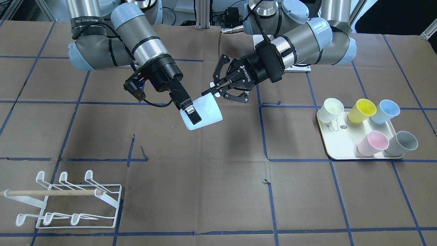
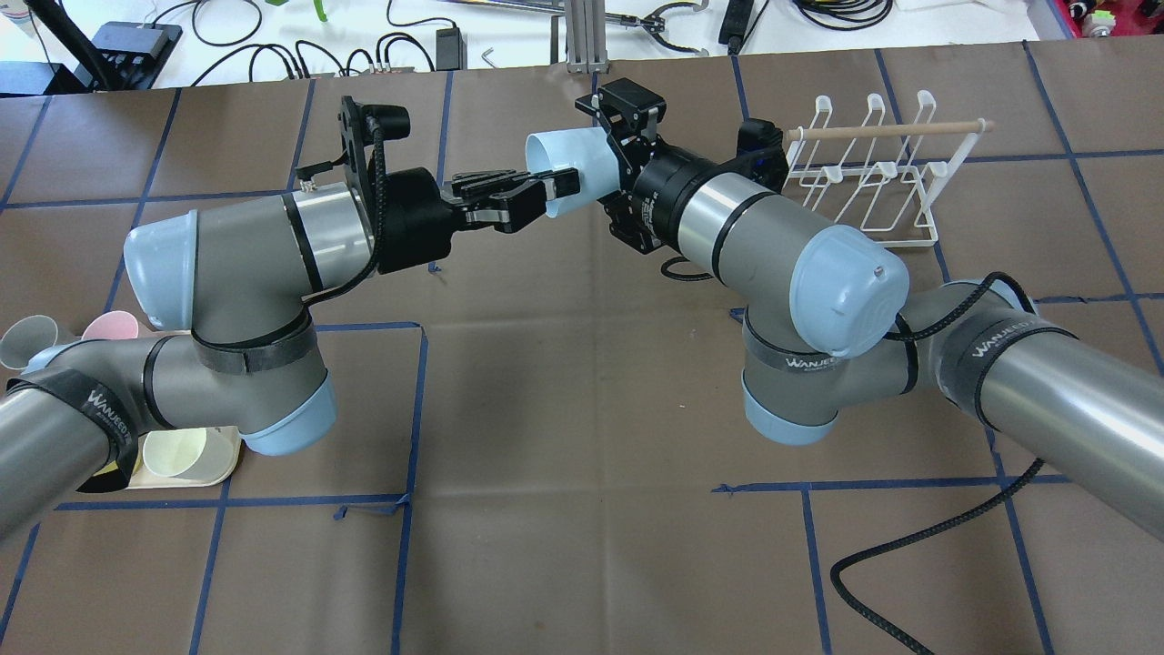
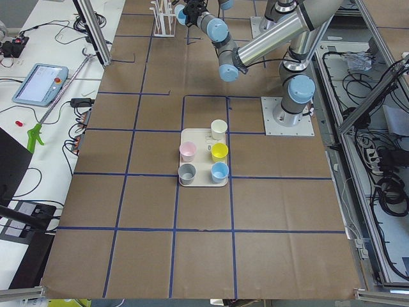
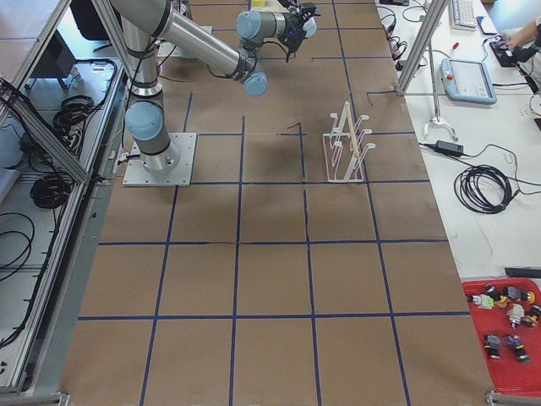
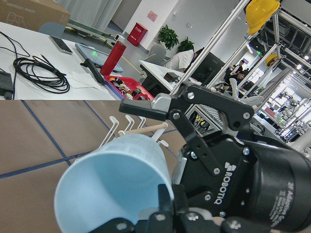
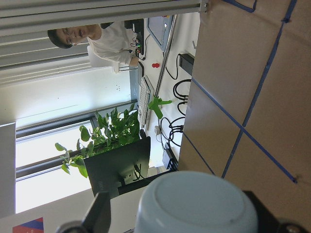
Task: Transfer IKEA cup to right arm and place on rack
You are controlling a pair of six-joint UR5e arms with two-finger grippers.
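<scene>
A pale blue cup (image 1: pixel 206 111) is held in the air over the table's middle, lying sideways; it also shows in the overhead view (image 2: pixel 568 159). My left gripper (image 1: pixel 209 91) (image 2: pixel 562 185) is shut on the cup's rim, with one finger inside the mouth (image 5: pixel 164 194). My right gripper (image 1: pixel 193 116) (image 2: pixel 602 164) is open and straddles the cup's base end, with small gaps to the wall; the base (image 6: pixel 197 204) sits between its fingers (image 6: pixel 99 213). The white wire rack (image 1: pixel 68 201) (image 2: pixel 873 173) with its wooden dowel stands on the table on the right arm's side, with nothing on it.
A cream tray (image 1: pixel 341 147) on the left arm's side holds white (image 1: pixel 333 109), yellow (image 1: pixel 362 110), blue (image 1: pixel 385 111), pink (image 1: pixel 372 143) and grey (image 1: pixel 403 143) cups. A black cable (image 2: pixel 909 546) lies by the right arm's base. Brown paper with blue tape lines covers the table.
</scene>
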